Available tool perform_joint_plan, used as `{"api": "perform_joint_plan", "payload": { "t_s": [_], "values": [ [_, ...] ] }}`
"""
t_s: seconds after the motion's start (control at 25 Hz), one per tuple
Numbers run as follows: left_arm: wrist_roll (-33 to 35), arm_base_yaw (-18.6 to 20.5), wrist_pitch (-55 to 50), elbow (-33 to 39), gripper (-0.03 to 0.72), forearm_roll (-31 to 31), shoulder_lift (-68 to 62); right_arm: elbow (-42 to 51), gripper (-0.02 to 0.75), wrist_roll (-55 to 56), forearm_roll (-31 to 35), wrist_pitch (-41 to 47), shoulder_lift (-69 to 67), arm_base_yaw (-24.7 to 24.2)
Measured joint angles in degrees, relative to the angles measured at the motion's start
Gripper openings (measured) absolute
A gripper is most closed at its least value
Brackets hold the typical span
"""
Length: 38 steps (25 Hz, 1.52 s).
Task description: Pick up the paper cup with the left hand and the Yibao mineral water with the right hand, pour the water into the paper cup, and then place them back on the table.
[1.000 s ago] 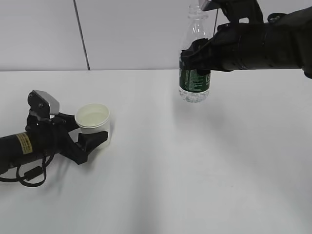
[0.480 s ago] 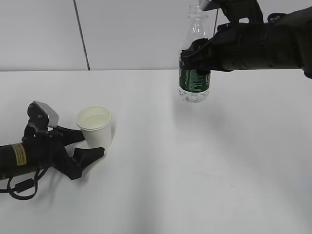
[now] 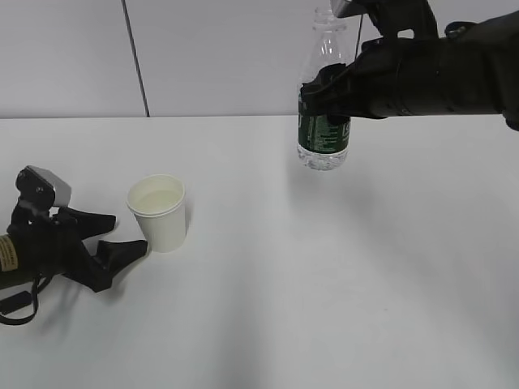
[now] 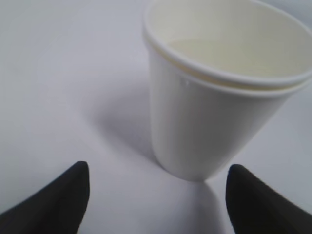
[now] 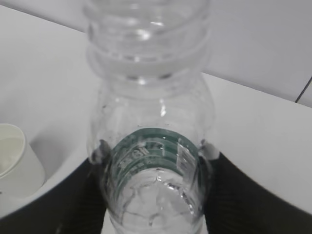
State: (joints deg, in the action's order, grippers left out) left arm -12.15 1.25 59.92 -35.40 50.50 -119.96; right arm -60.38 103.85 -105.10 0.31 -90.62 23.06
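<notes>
Setting: white table (image 3: 324,284), smooth and flat, against grey panelled wall (image 3: 211,57).
Change: left hand (image 3: 122,235) has backed away toward 9 o'clock; claw spread, empty, paper cup (image 3: 158,212) released upright on the table.
Meaning: pouring looks done and the cup is back; the bottle remains to be set down.
Right hand (image 3: 324,93): pinching Yibao mineral water (image 3: 326,105), upright, aloft at 1 o'clock of the cup.
Materials: tapered paper, rolled rim; ribbed clear plastic, green label.

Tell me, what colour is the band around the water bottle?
Dark green with white print. The label on the Yibao mineral water shows best in the exterior view.
</notes>
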Motion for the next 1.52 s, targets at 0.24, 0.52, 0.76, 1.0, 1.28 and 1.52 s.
{"api": "perform_joint_plan", "payload": {
  "t_s": [0.24,0.52,0.76,1.0,1.28,1.52],
  "values": [
    [-0.2,1.5,-7.5,0.0,0.527,1.0,5.6,0.0,0.426,0.0,0.0,0.0,0.0,0.0],
    [-6.6,1.5,-18.9,0.1,0.511,1.6,12.9,0.0,0.426,0.1,0.0,0.0,0.0,0.0],
    [-14.1,1.5,-27.3,0.2,0.506,1.7,19.7,0.0,0.426,0.1,0.0,0.0,0.0,0.0],
    [-31.8,1.5,-41.0,-3.3,0.502,13.4,25.2,0.0,0.426,0.1,0.0,0.0,0.0,0.0],
    [-61.1,1.5,-42.4,-7.3,0.502,38.9,26.4,0.0,0.426,0.1,0.0,0.0,0.0,0.0],
    [-83.1,2.0,-35.4,-10.2,0.500,54.2,26.5,0.0,0.426,0.1,0.0,0.0,0.0,0.0]
  ]
}}
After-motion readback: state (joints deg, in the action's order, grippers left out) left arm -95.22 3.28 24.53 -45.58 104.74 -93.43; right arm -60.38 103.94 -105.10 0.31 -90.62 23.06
